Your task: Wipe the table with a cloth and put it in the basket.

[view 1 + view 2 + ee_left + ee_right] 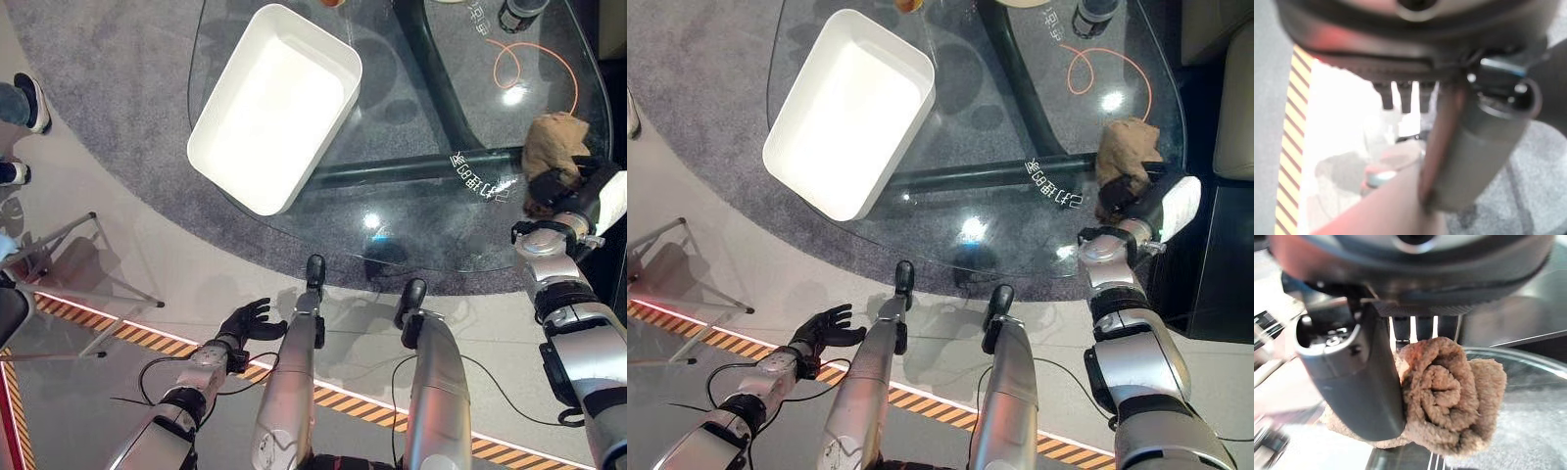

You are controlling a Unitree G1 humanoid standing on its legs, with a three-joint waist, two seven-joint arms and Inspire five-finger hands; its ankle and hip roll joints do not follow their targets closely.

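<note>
One glass tabletop (411,225), rounded, dark frame beneath. One white basket (275,108), rectangular, on tabletop's left part. One orange cord loop (534,61) and one dark bottle (520,12) at far side of tabletop. One cloth (1129,149), tan terry, bunched and rolled, at tabletop's right edge, well apart from basket. Right hand (1122,196) curled round cloth, thumb clamped against it. Left hand (251,321) off tabletop near its front edge, fingers loosely spread, holding nothing.
</note>
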